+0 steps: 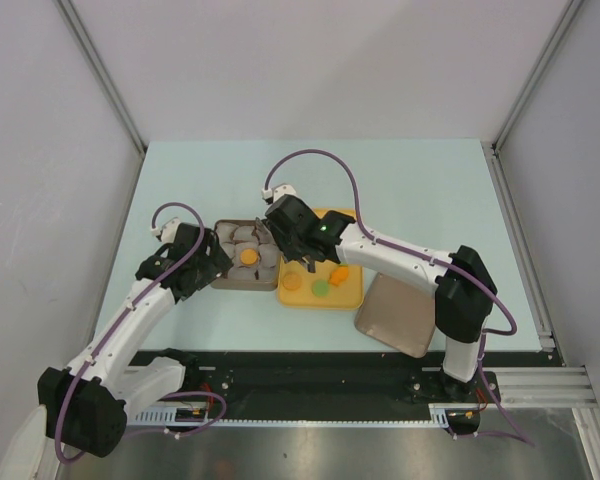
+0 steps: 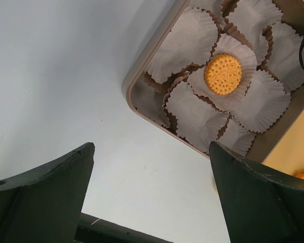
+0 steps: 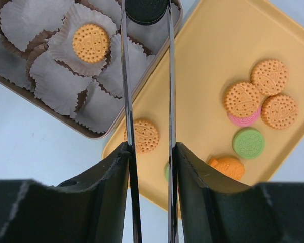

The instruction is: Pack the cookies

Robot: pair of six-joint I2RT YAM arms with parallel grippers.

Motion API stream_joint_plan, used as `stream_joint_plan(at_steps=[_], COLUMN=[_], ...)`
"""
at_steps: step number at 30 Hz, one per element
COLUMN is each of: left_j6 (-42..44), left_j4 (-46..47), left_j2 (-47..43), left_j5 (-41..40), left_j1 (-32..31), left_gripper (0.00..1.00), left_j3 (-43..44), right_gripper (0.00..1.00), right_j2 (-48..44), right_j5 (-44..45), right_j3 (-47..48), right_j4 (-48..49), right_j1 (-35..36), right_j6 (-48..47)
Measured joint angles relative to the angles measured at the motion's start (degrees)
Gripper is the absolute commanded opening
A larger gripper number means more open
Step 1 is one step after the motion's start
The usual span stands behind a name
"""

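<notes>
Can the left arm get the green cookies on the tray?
Probably not easily: the green cookies lie past the tin from the left gripper, and the right arm, holding a black cookie, stretches over the tray.

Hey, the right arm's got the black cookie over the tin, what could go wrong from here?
1. The right gripper pinches the black cookie only by its edge; it may slip and land outside a cup.
2. The paper cups overlap tightly in the tin, so descending fingers might crumple or drag one.
3. The left gripper hangs open near the tin's corner and might nudge it.
</notes>
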Motion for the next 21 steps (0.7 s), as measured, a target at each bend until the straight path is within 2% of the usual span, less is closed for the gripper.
stream_joint_plan(at_steps=[21], left_j6=[0.0], left_j4=[0.07], left_j2=[0.0], left_j5=[0.0], left_j1=[0.0], left_gripper=[1.0], left_j3=[-0.02], right_gripper=[0.48], right_j2=[-0.39], right_j5=[0.76], right_j3=[-0.22], right_j4=[-0.09], right_j1=[0.33], right_j6=[0.17])
